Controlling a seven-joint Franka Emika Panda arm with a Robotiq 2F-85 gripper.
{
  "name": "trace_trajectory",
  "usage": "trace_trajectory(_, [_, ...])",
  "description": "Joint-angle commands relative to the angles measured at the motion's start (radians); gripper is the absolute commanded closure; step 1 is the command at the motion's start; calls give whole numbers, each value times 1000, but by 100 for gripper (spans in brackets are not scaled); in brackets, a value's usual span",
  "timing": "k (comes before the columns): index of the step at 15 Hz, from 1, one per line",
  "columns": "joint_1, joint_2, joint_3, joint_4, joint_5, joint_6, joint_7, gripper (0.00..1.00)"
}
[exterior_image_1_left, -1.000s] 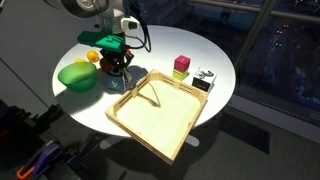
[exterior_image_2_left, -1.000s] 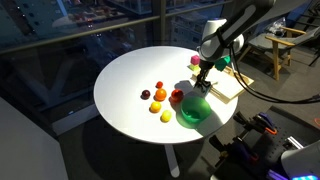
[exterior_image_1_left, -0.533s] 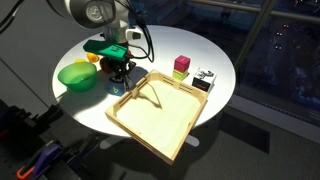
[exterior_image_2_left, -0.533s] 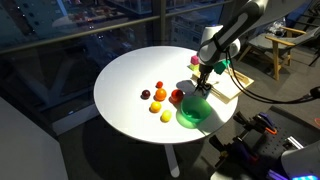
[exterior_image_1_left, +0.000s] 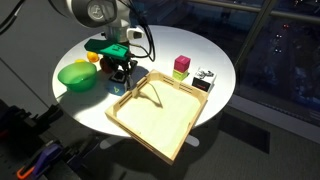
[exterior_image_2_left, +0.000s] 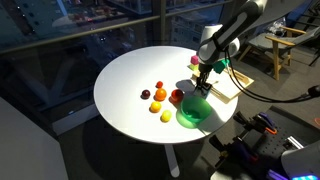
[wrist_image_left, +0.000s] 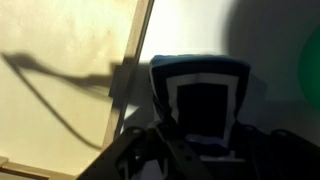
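My gripper (exterior_image_1_left: 120, 76) hangs low over the table between the green bowl (exterior_image_1_left: 75, 75) and the wooden tray (exterior_image_1_left: 160, 115). A small blue square box (wrist_image_left: 200, 72) with a dark middle stands right under it on the table. In the wrist view my gripper (wrist_image_left: 200, 105) has a dark finger close along each side of the box. The fingers are opening, not pressing on it. In an exterior view the gripper (exterior_image_2_left: 203, 80) points down beside the bowl (exterior_image_2_left: 192, 112), and the box shows under it.
Several small fruits (exterior_image_2_left: 158, 100) lie on the round white table (exterior_image_2_left: 130, 70) left of the bowl. A pink-and-green block (exterior_image_1_left: 181, 66) and a black-and-white block (exterior_image_1_left: 204, 80) stand behind the tray. The tray's rim (wrist_image_left: 135, 60) runs just beside the box.
Over the first half second the gripper came down and shifted slightly toward the tray. Since then the arm has stayed put.
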Motion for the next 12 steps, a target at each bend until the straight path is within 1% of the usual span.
trace_trajectory(1, [-10,15,5,23,-22,-14,27,21])
trace_trajectory(2, [-11,15,5,23,-22,-14,27,12])
trace_trajectory(4, [-10,18,5,23,-24,-13,28,1])
trace_trajectory(12, [-17,13,16,6,-14,-3,12,0])
